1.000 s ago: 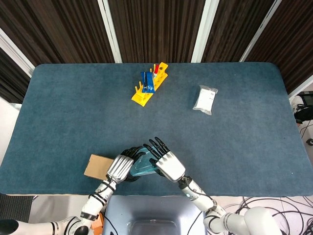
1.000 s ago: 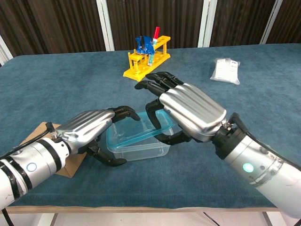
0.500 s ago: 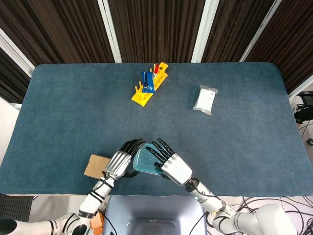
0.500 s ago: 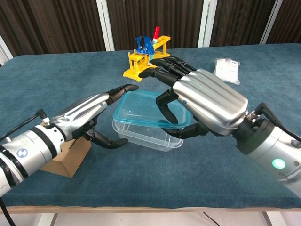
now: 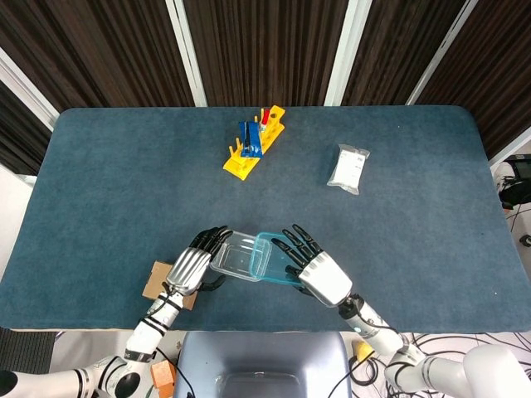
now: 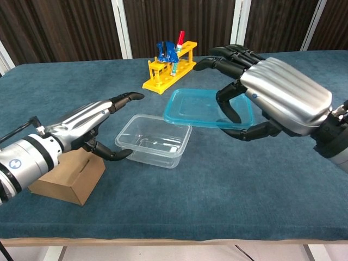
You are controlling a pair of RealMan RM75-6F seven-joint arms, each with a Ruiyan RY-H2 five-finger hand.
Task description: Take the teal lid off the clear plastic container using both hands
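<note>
While the right hand [image 6: 283, 100] grips the teal lid [image 6: 208, 108] at frame centre-right, lifted off & held above the tabletop [image 6: 228, 185], the clear plastic container [image 6: 154, 140] sits lidless at lower centre, lid's near edge overlapping its right rim in head view. Left hand [image 6: 89, 126] at lower left is open beside the container's left wall, thumb low at its side, other fingers extended over the rim. Cardboard box [image 6: 68, 176] under left wrist; yellow rack [image 6: 167, 68] upper centre, white packet [image 5: 348, 168] upper right.
</note>
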